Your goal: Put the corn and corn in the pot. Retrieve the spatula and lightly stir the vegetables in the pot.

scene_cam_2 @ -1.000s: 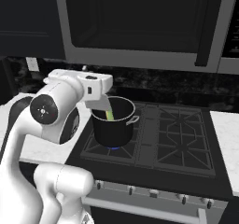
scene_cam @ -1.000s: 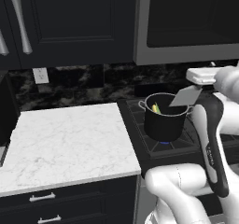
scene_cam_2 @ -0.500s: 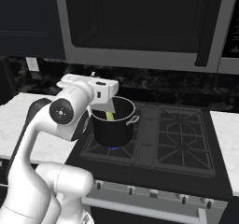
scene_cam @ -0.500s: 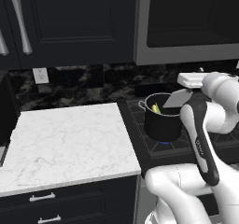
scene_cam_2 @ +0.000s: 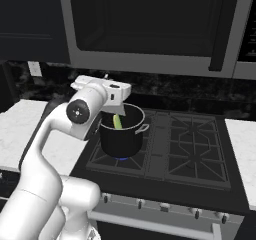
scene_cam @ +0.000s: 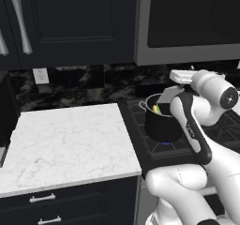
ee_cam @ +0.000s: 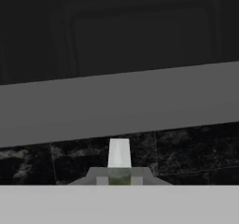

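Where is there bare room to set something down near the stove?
The white marble counter left of the stove is bare. The right-hand burner grates are free too. The front-left burner is crowded by the deep black pot and the arm.

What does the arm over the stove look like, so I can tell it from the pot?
The arm is glossy white with rounded segments, a dark stripe along one link and grey round joint caps. The hand is a flat white block. Its fingers can't be made out.
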Motion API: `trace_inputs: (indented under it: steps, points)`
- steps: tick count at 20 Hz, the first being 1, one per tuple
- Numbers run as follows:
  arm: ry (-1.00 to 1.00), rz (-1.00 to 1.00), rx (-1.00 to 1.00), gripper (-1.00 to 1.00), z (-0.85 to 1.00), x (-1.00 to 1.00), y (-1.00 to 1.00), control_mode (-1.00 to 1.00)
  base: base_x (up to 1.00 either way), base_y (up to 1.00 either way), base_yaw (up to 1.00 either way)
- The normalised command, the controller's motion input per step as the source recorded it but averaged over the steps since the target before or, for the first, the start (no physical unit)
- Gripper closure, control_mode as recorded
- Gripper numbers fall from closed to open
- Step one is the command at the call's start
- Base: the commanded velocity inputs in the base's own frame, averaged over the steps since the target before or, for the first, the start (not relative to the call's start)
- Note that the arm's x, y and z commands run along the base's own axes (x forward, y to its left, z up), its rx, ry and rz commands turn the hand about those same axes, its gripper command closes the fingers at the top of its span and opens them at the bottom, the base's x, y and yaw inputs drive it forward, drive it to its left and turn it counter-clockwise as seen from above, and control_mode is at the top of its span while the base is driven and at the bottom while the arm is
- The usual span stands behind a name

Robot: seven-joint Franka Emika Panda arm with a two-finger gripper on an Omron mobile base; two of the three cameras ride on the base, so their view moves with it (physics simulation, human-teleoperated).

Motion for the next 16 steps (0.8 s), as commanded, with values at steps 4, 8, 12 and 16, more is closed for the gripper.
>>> trace_inputs:
  steps: [4,8,12,16]
  points:
    - [0.0,0.0,0.03,1.0,-0.29,0.37,-0.03,-1.0,0.0,0.0,0.0]
    - [0.0,0.0,0.04,1.0,-0.39,0.32,-0.06,-1.0,0.0,0.0,0.0]
    - [0.0,0.0,0.05,1.0,-0.41,0.31,-0.12,-1.0,0.0,0.0,0.0]
    - [0.0,0.0,0.05,1.0,-0.35,0.23,-0.24,-1.0,0.0,0.0,0.0]
